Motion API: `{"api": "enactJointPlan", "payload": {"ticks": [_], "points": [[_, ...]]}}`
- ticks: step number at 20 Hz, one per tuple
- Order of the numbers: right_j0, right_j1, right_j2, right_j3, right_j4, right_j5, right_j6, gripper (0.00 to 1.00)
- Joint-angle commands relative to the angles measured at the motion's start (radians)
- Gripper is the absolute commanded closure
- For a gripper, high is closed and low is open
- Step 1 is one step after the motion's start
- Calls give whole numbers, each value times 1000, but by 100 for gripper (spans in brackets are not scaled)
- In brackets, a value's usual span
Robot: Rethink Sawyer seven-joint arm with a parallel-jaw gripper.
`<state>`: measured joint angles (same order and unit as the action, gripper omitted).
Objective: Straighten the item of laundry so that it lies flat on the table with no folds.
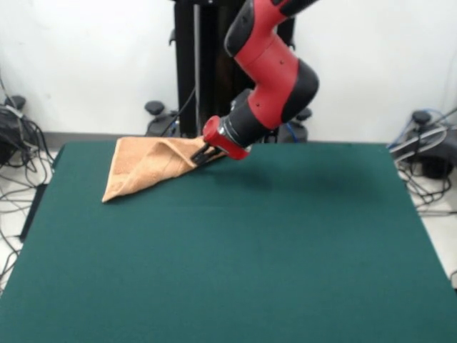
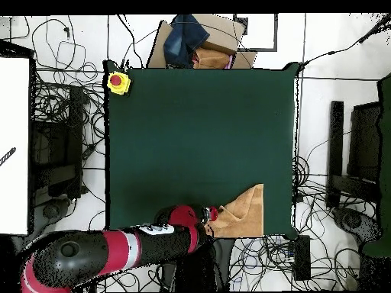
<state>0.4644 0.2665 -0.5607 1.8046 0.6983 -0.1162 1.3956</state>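
The item of laundry [image 1: 146, 166], a peach-orange towel, lies folded into a triangle at the far left of the table [image 1: 228, 257]. One corner of it is raised off the cover. My gripper [image 1: 202, 155] is shut on that raised corner, at the towel's right tip. In the overhead view the towel [image 2: 246, 213] sits by the table's lower right edge [image 2: 198, 114], with the gripper [image 2: 214, 214] at its left side and the red arm stretching off to the lower left.
A yellow box with a red button [image 2: 117, 82] sits at the table's upper left corner in the overhead view. Cardboard and dark cloth [image 2: 195, 42] lie beyond the top edge. Cables [image 1: 18, 153] cover the floor around the table.
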Motion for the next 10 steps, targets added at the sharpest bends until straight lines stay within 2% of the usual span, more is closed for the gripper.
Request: {"api": "enactJointPlan", "payload": {"ticks": [1,7,10], "points": [[-3,52,43,-64,80,101,257,100],[9,64,37,-68,100,94,262,100],[-21,32,67,-56,81,30,266,100]]}}
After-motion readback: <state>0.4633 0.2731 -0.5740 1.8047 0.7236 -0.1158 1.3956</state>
